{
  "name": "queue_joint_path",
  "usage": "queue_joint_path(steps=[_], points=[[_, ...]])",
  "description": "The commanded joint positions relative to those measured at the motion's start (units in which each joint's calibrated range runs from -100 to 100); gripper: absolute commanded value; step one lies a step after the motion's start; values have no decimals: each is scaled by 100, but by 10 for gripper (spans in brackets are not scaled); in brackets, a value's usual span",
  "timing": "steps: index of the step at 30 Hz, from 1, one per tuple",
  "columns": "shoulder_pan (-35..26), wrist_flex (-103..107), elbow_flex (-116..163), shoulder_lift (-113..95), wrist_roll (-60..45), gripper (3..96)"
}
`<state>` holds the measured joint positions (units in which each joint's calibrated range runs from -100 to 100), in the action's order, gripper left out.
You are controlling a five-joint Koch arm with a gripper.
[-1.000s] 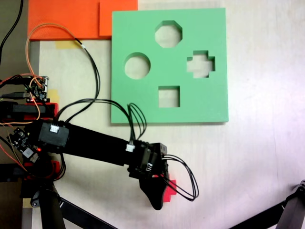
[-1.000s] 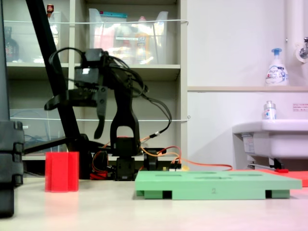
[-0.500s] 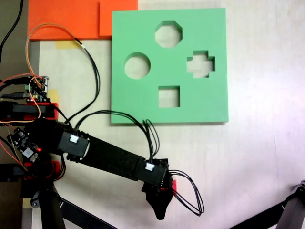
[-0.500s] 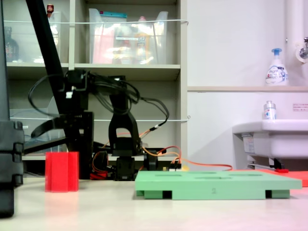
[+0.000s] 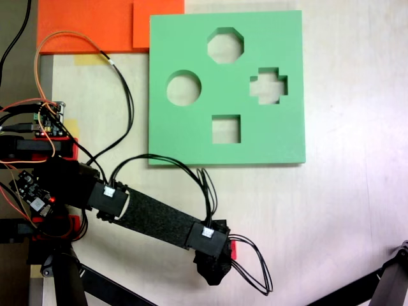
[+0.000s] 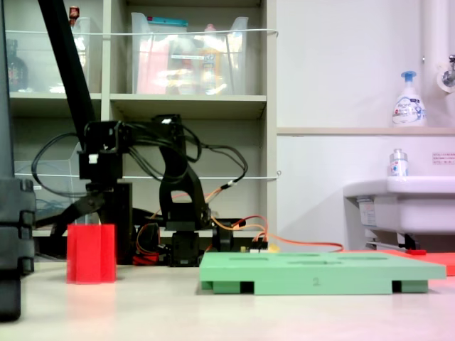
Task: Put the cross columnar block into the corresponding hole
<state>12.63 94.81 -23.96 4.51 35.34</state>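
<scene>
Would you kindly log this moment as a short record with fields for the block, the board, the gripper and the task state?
block: small red foam cross block, upright on the table, apart from the board
board: green square foam board, flat; round, octagonal, square holes all empty
target: plus-shaped hole, empty, toward the first exterior view's right
gripper: black gripper, lowered over the block; jaw state unclear
task state: block not yet inserted
</scene>
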Motion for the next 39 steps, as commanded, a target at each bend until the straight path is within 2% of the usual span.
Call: queue_joint_path(steps=[1, 4, 8, 18, 23, 29, 34, 39], points=[[29, -107, 3, -60, -83, 503], [54, -88, 73, -102, -142, 433], [54, 28, 123, -158, -142, 389], [39, 519, 83, -1094, -59, 385], [-151, 519, 43, -2086, 479, 385], [-689, 519, 13, -2993, 1309, 385], [-1426, 519, -97, -3161, 2579, 385], [-1988, 519, -1802, -1848, 2706, 385]])
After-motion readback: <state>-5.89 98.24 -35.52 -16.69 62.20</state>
